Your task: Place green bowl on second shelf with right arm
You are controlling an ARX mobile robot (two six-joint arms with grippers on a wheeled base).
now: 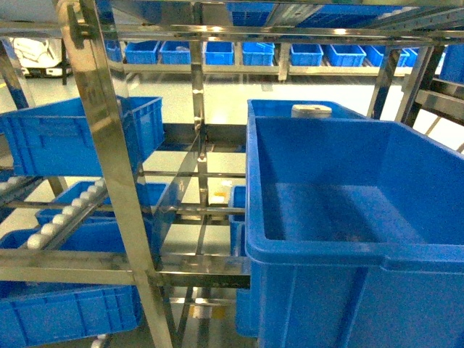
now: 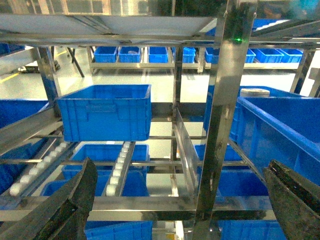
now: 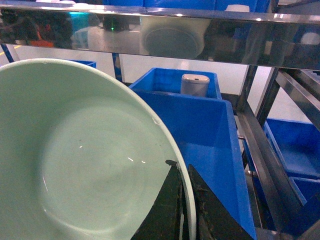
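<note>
Above the blue crate (image 3: 200, 130), right gripper (image 3: 184, 210) pinches the green bowl (image 3: 85, 165) by its rim. Risk: the bowl strikes the steel rail (image 3: 165, 37) overhead and slips. Left gripper (image 2: 180, 200) hangs released.

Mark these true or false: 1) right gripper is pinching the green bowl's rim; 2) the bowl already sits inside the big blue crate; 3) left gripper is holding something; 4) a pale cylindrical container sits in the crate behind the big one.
1) True: the right gripper clamps the green bowl at its rim.
2) False: the bowl is held above and beside the big blue crate.
3) False: the left gripper is open and empty.
4) True: a pale container stands there.
</note>
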